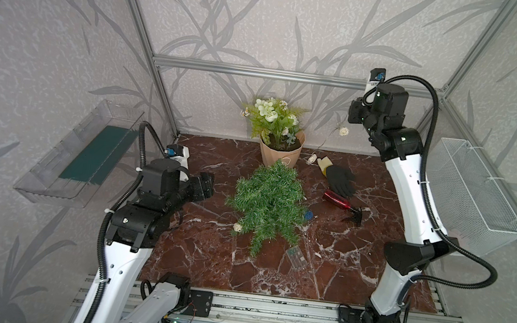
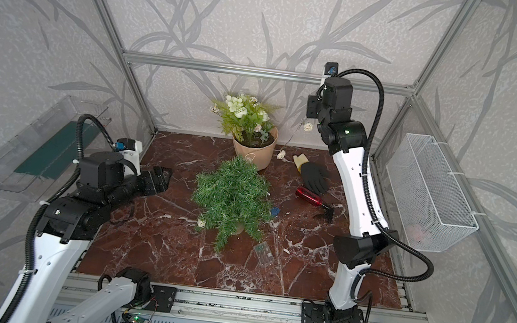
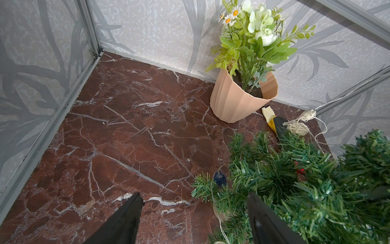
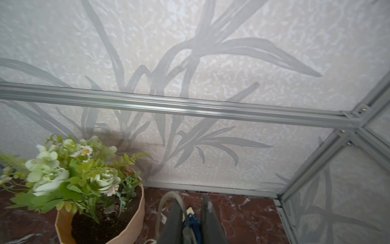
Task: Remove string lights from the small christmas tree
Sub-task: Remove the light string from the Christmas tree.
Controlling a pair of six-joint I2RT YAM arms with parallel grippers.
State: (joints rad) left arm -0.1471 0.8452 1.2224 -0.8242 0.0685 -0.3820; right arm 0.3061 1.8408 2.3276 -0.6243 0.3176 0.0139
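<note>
The small christmas tree stands mid-table, dark green and bushy. The string lights run through it: a cream ball and a blue ball at its edges, and the clear battery box in front. Their wire climbs past a ball on the table and a hanging ball to my raised right gripper. That gripper is shut on a blue ball of the lights. My left gripper is open just left of the tree, holding nothing.
A beige pot of white flowers stands behind the tree. A black glove and a red-handled garden tool lie to the right. A white wire basket hangs on the right wall and a clear tray on the left.
</note>
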